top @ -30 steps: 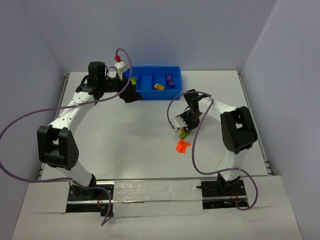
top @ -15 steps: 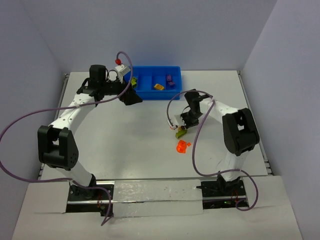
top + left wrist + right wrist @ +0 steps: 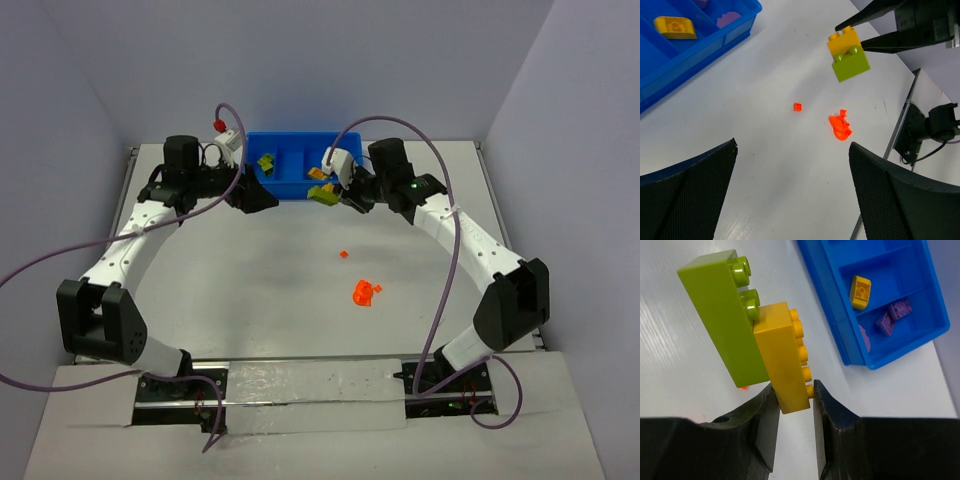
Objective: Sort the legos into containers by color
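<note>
No legible text, labels, brands or numbers anywhere

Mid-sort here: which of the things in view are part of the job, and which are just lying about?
Job: blue bin; green-and-yellow stack in the right gripper; orange-red bricks and tiny orange piece on the table; yellow brick and purple bricks in the bin; open left gripper.
Lying about: purple cables; metal rail at the near edge.

White table (image 3: 250,270), carrying a blue bin (image 3: 290,191) just behind the right gripper (image 3: 336,190). On the near side of that gripper, a tiny orange-red piece (image 3: 343,255) and, further still, an orange-red brick cluster (image 3: 365,292), lying apart.
</note>
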Motion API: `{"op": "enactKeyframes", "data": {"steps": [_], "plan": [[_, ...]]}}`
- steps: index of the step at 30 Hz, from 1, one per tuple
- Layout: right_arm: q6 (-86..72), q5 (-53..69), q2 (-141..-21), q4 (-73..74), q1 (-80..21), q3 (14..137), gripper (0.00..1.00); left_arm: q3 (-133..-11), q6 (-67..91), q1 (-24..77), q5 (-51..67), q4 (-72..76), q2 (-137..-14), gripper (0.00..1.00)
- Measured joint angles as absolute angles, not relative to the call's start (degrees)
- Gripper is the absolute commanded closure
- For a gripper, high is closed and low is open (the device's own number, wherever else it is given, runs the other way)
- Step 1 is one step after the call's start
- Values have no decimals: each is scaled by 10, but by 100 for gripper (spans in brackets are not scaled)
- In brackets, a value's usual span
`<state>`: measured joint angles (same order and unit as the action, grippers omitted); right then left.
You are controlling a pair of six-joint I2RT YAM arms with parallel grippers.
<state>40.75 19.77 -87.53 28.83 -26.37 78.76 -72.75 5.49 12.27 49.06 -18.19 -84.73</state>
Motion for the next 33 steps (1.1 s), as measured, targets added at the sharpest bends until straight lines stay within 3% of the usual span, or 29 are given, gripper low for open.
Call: {"op": "enactKeyframes", "data": {"steps": [7,16,24,33], "plan": [[259,135,-865,210,-264,783,100,-728,90,114,468,-181,-830,1],[215,42,-857,63,-267,741,100,-678,110,104,515,-118,-828,1],[192,-9,-851,11,-284,683,100,-723,117,104,535,-108,-872,2],[192,-21,-883,3,-314,731,100,-819,131,115,547,-108,-997,9]]}}
